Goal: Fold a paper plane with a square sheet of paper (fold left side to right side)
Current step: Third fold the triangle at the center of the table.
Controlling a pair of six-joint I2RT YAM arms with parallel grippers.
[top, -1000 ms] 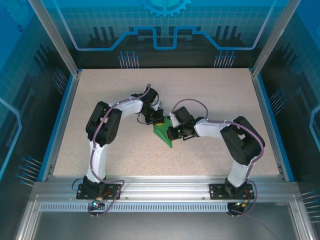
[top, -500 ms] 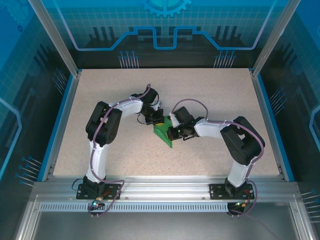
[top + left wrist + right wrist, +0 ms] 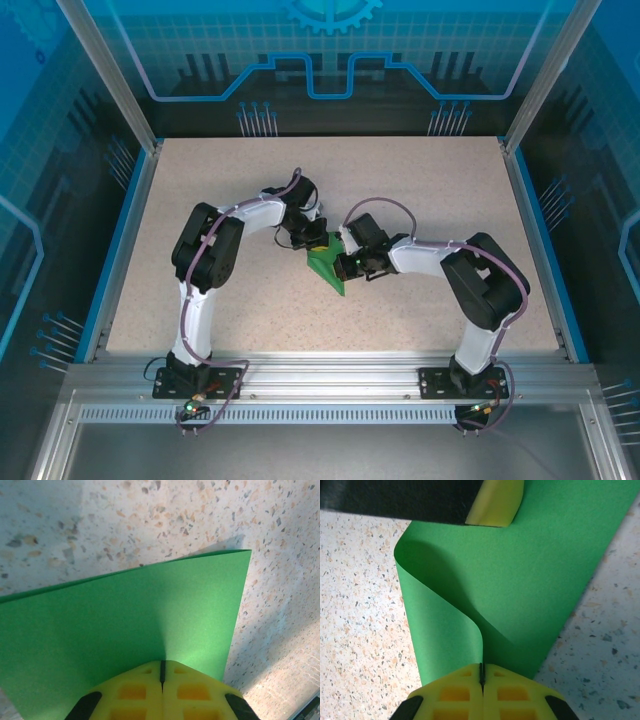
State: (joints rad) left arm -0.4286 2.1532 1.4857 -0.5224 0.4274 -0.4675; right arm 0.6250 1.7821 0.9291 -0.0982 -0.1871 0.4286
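Hard to read first. Overhead, most of the square sheet of paper buried under both wrists. Only a small green wedge showing, about midway between the left and right edges of the surface, a little toward the near edge. Fold state unreadable from there.

Left wrist view: near part of the sheet cut off at the bottom and left of the frame. One far corner visible, with shadow cast on the speckled surface beside it.

Right wrist view: sheet bent over itself in a soft, uncreased roll along one side, the upper layer curving down into the seam of the right end effector. One yellow finger of the left end effector on the far part of the sheet, its black body cut off at the top.

Counts: one sheet, one surface, two arms (left arm, right arm), two end effectors.

States: right end effector pressed together, pinching the sheet. Left end effector pressed together too, both halves meeting at a thin seam, sheet apparently nipped there.

Against a second ago: nothing readable changed overhead. Same green wedge, same arm poses.
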